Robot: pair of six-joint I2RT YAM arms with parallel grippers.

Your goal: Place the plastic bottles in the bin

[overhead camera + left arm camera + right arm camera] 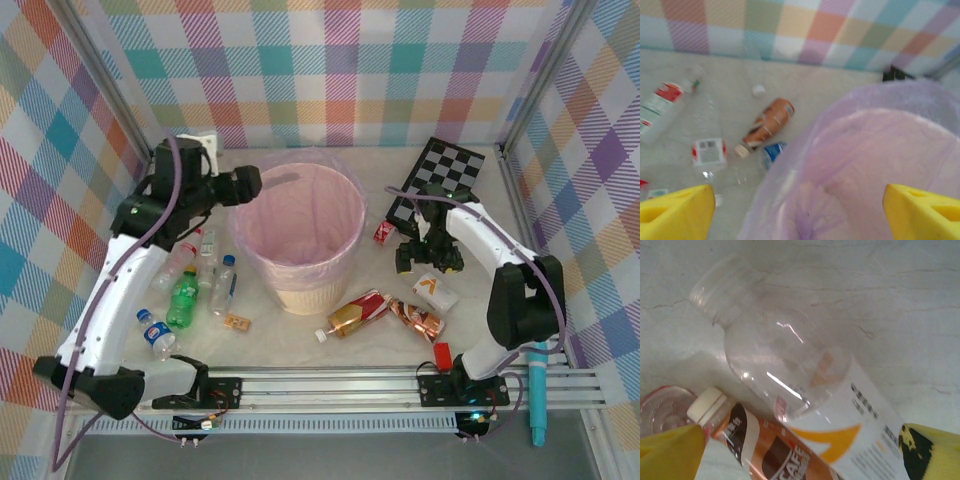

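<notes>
Two pairs of yellow fingers both stand spread wide. Those of the left gripper [797, 192] hold nothing. Between them and beyond their tips lies the open mouth of the bin [867, 97], with its pink bag [865, 165] draped over the rim. Out past the finger [677, 212] at the left of that wrist view, several of the plastic bottles lie on the table [805, 80] beside the bin. A brown-labelled bottle [767, 122] is near the bin's wall, a blue-labelled one [772, 151] lies just beside the bag, and farther out is a clear bottle with a red and white label [662, 105].

The right gripper [801, 429] is released too. Its fingers [932, 452] straddle a capless clear bottle [782, 360] lying flat on the table. The bottle's neck points away past the fingertips, and its white label with an orange mark runs back toward the right-hand finger. A coffee bottle [767, 447] with a cream cap lies against it on the other finger's side. Whether either finger touches a bottle cannot be told.
</notes>
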